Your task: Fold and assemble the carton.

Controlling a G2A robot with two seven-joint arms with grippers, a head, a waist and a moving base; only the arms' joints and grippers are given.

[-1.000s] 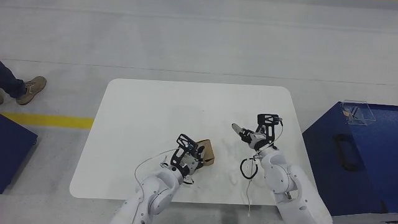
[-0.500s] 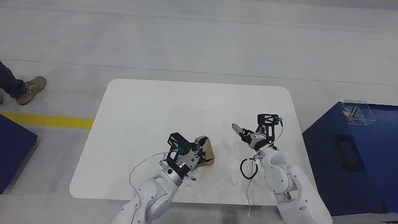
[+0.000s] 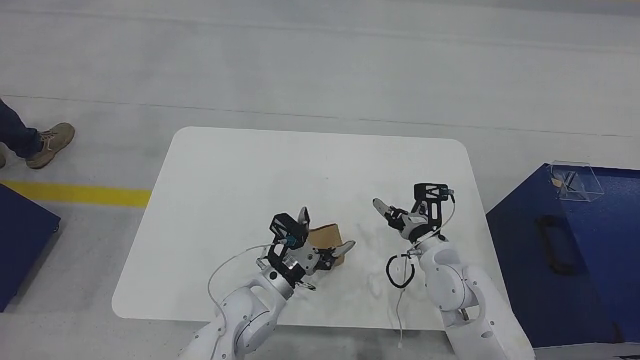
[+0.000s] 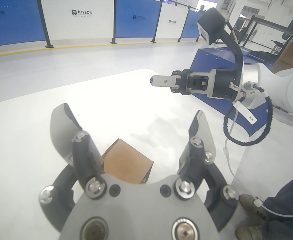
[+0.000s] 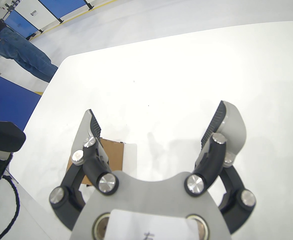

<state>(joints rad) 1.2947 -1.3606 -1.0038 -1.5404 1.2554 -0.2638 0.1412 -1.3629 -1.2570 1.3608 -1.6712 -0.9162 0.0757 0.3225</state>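
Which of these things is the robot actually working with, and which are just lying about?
In the job: carton, left pincer, right pincer, white table.
Just lying about: blue cabinet beside the table, clear box on top of it.

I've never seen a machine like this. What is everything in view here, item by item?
carton: one, brown, on the table at the left gripper.
table: one, white, rounded corners.
cabinet: one, blue, beside the table on the robot's right.
clear holder: one, transparent, on top of the cabinet.
blue block: one, on the floor at the table's other side.
fence panels: several, blue and white, across the floor.
left gripper: one, grey and black, open, over the carton.
right gripper: one, grey and black, open, above bare table, apart from the carton.
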